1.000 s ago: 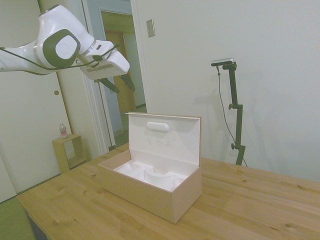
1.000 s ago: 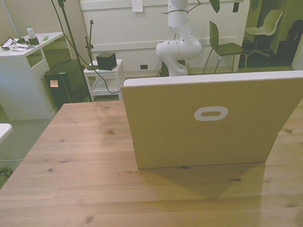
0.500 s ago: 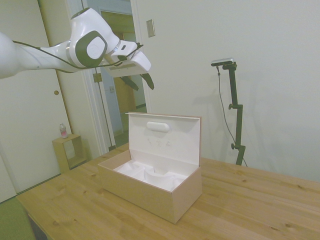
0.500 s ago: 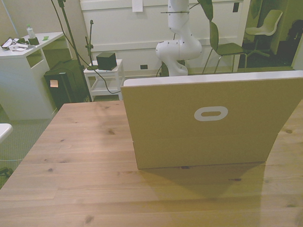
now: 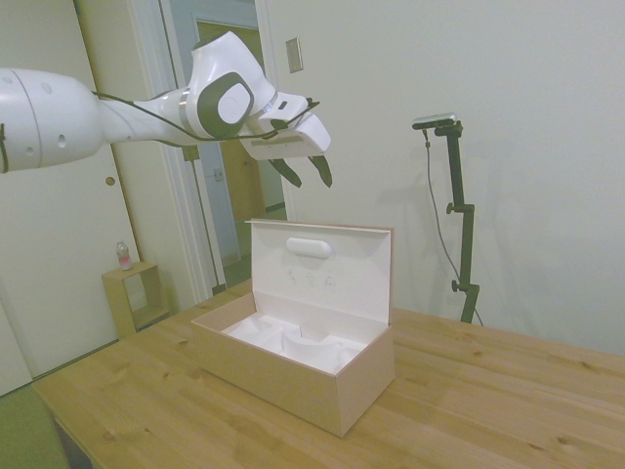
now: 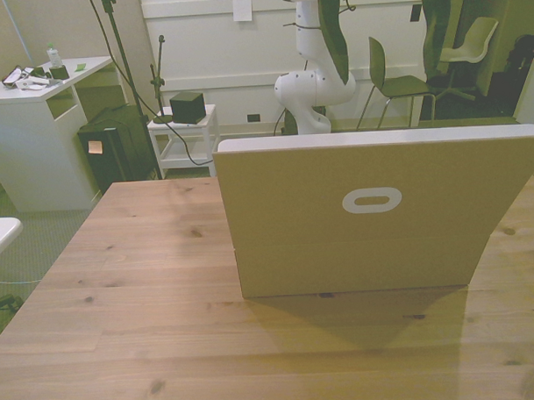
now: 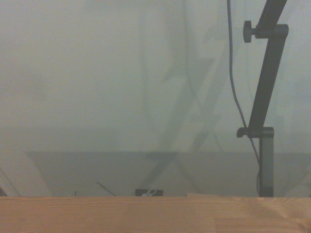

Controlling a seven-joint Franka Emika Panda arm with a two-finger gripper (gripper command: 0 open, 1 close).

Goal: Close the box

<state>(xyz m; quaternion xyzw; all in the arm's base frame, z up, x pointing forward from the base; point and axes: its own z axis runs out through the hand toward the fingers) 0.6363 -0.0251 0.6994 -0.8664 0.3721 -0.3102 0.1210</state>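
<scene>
box [image 5: 293, 357] sits mid tabletop [image 5: 488, 410], lid [image 5: 322, 269] upright | gripper [image 5: 305, 172] above it, fingers spread, empty | we reckon light stiff cardboard, so nudge the lid's top edge forward, don't pinch

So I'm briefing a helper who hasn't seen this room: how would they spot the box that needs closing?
Start at the wooden table; the only thing standing on it is a large rectangular pale beige cardboard box. Its hinged lid stands upright with a white oval pad on the inner face, above a white moulded insert. The small wooden cube shelf sits on the floor by the door instead.
</scene>
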